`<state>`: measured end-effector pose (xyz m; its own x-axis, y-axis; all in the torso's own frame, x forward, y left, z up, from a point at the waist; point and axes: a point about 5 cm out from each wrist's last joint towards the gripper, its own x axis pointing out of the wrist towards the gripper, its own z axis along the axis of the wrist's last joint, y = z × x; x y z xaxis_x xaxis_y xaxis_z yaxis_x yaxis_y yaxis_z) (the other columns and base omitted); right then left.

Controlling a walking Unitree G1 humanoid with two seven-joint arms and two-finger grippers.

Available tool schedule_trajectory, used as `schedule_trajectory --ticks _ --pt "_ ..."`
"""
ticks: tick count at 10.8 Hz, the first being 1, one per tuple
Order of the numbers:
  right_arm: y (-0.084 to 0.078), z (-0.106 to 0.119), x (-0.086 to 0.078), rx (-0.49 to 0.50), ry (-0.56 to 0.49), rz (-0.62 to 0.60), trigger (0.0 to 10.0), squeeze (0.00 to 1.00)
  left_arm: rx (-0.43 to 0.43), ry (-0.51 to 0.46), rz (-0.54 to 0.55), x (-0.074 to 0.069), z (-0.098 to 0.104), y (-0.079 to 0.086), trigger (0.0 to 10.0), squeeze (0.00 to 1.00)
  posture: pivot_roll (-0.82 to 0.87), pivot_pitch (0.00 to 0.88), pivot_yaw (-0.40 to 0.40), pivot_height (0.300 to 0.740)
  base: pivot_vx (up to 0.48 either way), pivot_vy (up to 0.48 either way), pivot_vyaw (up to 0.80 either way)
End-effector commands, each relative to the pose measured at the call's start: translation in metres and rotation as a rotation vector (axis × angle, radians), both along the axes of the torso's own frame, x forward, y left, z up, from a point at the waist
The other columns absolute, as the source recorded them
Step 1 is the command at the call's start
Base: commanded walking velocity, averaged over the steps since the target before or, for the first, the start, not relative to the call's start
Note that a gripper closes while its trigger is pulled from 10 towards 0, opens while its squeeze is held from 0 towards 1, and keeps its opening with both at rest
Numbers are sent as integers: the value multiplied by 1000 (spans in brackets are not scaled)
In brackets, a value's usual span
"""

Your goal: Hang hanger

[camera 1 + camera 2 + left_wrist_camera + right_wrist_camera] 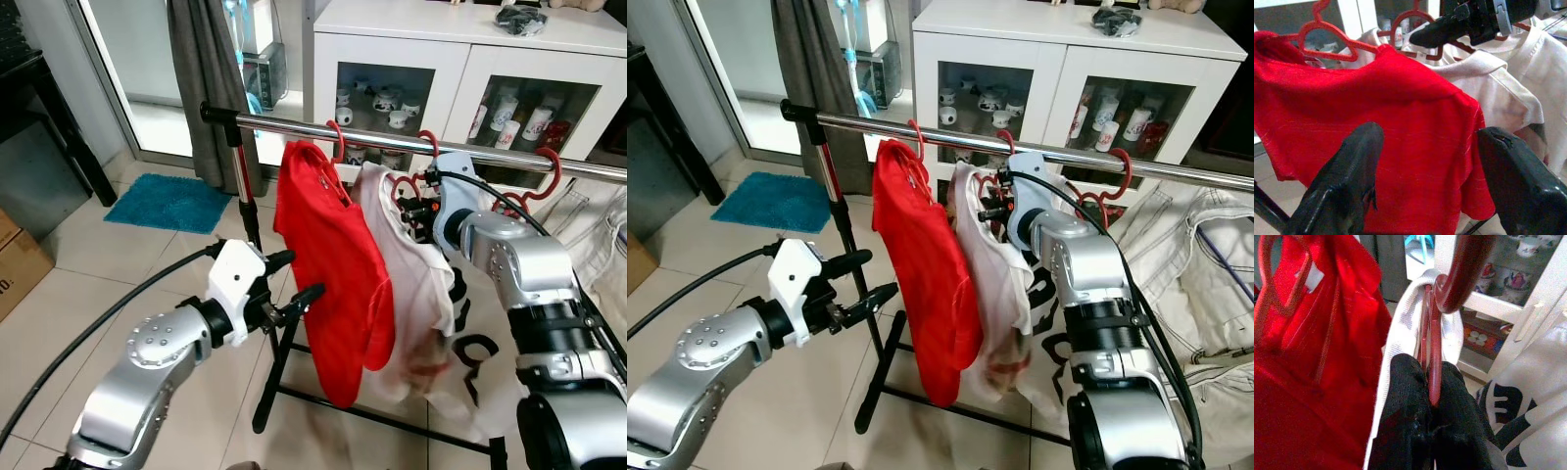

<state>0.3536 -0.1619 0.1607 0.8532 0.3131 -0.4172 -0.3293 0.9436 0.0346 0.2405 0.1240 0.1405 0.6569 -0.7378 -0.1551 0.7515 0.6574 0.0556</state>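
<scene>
Mugs point(387, 100) inside glass-fronted white cabinet point(392, 54), behind clothes rail point(392, 134)

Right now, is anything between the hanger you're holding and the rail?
Nothing visible. The right gripper is shut on the red hanger carrying the white shirt, and its hook sits at the rail, between the red shirt's hanger and another red one.

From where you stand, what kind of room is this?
Probably a living or laundry corner of a home: a metal clothes rail with a red shirt on hangers, a white glass-door cabinet holding cups, tiled floor, and a teal mat by a glass door.
</scene>
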Motion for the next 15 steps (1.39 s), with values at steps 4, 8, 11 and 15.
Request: schedule_trajectory --ticks 4,8,11,15 --pt "4 7 -8 28 -80 6 0 0 -4 -9 96 9 -4 -4 10000 0 -59 0 3 740 0 0 0" --pt "1 25 -23 -20 -336 -36 0 0 -24 -10 276 18 -8 3 10000 0 -61 0 2 740 0 0 0" --pt "8 5 -47 -21 -380 6 0 0 -28 1 326 19 -14 5 10000 0 -59 0 13 740 0 0 0" --pt "2 -7 -67 -24 -388 -59 0 0 -36 11 345 19 -18 4 10000 0 -70 0 25 740 -139 0 0"
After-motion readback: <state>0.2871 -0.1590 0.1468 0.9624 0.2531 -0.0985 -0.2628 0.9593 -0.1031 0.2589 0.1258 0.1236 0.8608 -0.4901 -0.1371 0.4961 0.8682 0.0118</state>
